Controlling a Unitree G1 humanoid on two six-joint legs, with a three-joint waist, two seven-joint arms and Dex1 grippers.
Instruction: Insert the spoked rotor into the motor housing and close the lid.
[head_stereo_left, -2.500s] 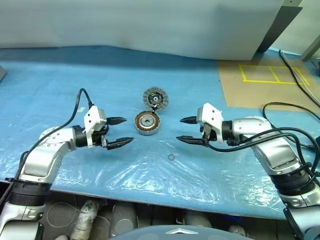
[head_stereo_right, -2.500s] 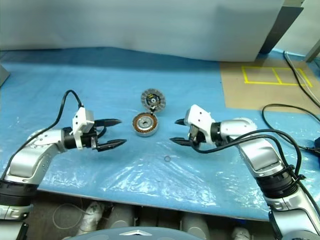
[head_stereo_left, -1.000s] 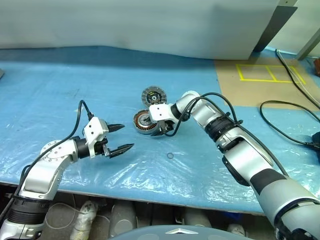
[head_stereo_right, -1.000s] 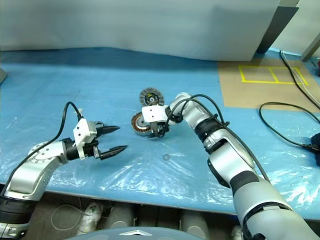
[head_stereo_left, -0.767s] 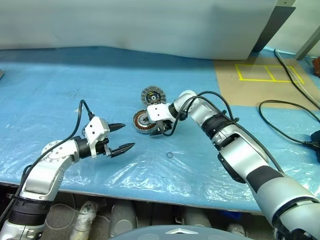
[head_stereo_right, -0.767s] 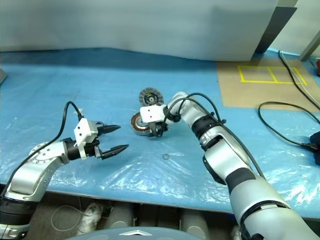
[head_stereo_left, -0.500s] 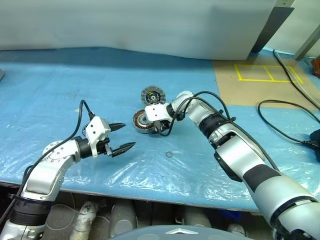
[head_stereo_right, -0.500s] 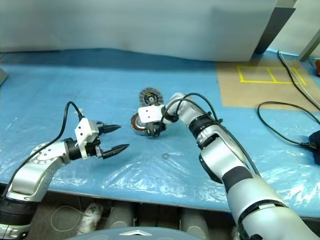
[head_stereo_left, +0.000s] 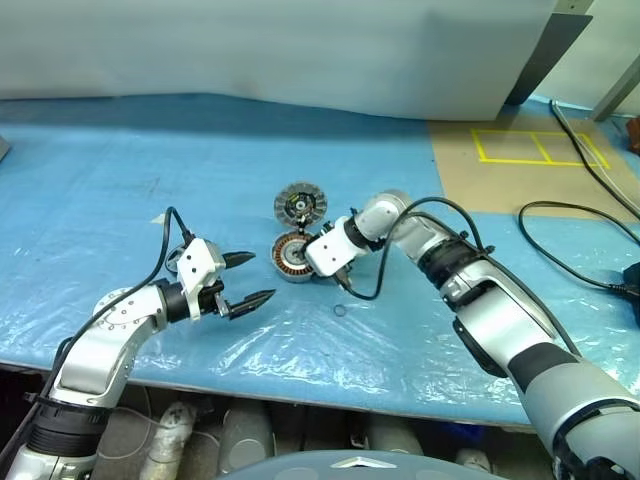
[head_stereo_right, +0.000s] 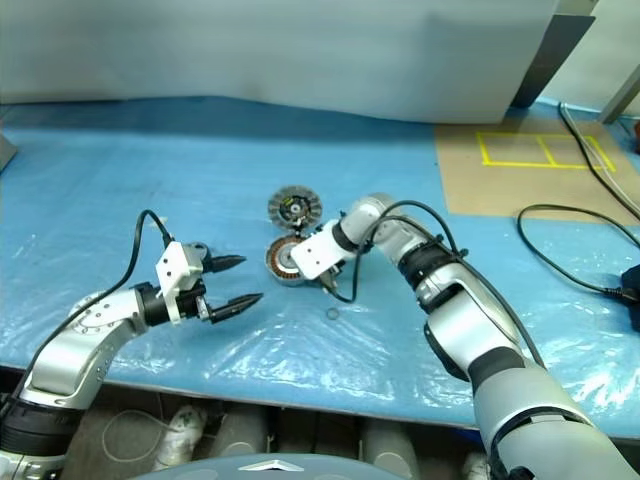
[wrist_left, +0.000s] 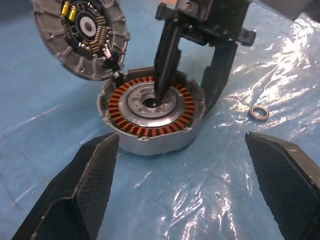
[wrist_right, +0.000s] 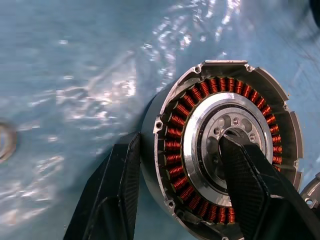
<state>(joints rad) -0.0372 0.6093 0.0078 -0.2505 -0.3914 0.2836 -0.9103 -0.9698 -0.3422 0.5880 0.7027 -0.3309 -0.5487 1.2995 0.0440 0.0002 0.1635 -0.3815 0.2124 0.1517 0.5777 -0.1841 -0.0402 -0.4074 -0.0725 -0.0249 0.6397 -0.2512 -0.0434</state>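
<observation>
Right claw (wrist_right: 180, 185) straddles motor housing (wrist_right: 220, 145) wall (windings up).

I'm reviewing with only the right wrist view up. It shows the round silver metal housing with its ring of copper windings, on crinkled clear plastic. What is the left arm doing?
Observer: The left gripper hovers with open jaws to the robot's left of the round silver motor housing, not touching it.
Operator: Where is the other motor part?
Observer: A round grey metal disc with a dark hub lies just beyond the housing, on the blue-covered table.
Operator: What is off to the right?
Observer: A brown board marked with yellow tape rectangles lies at the table's far right.
</observation>
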